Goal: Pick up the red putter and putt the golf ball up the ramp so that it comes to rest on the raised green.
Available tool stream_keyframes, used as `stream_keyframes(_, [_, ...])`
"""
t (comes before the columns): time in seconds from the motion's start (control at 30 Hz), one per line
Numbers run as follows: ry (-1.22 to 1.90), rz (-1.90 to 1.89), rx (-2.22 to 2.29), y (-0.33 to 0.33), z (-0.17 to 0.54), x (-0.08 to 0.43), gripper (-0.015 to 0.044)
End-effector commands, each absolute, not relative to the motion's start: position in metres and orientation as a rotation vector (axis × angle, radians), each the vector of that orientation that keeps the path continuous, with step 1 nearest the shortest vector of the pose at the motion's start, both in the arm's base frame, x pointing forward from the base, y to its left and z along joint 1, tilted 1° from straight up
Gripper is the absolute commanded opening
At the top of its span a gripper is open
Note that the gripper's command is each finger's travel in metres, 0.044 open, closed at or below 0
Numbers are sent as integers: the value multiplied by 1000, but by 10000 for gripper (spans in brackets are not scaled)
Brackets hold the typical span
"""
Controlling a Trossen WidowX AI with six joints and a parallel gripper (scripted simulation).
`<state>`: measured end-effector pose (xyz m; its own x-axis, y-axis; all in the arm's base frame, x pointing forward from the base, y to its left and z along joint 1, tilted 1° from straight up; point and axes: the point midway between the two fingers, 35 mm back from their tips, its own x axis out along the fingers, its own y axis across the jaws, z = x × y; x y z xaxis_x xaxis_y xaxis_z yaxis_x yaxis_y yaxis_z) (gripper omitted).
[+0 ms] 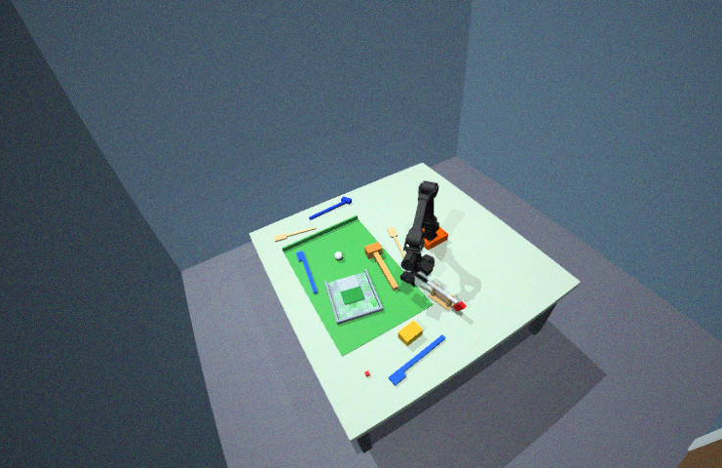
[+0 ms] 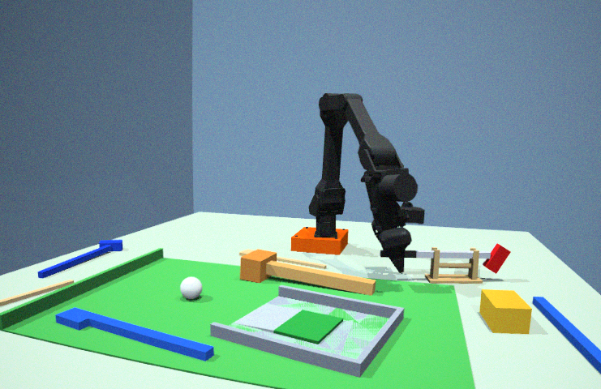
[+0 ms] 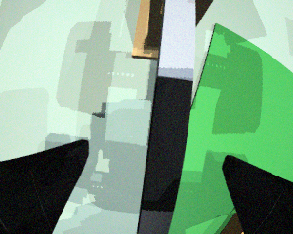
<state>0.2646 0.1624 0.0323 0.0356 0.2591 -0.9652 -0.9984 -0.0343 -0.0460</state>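
The red putter (image 1: 459,305) (image 2: 496,258) lies across a small wooden stand (image 1: 440,301) (image 2: 435,266), red head on the far side from the arm. Its dark handle (image 3: 168,117) runs between my fingers in the wrist view. My gripper (image 1: 415,280) (image 2: 401,266) (image 3: 158,156) is open, pointing down over the handle, one finger on each side with gaps. The white golf ball (image 1: 338,255) (image 2: 191,288) rests on the green mat (image 1: 317,259) (image 2: 139,293). The pale ramp (image 1: 347,281) (image 2: 264,314) leads to the raised green square (image 1: 351,295) (image 2: 308,326) inside a grey border.
An orange mallet (image 1: 373,250) (image 2: 258,265) lies near the arm. A blue club (image 1: 308,273) (image 2: 144,335) lies on the mat's other side. A yellow block (image 1: 409,332) (image 2: 505,311) and another blue club (image 1: 419,358) (image 2: 569,332) lie beyond the mat. A green wall (image 1: 320,234) (image 2: 84,286) edges it.
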Motion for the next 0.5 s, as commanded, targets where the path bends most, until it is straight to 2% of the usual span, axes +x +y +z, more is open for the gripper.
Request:
stream_keyframes(0.0, [971,1323,-1066,161,28,263,440])
stream_keyframes(0.03, [971,1323,-1066,161,28,263,440])
stream_keyframes(0.47, [967,1321,-1062,162,31,264,99])
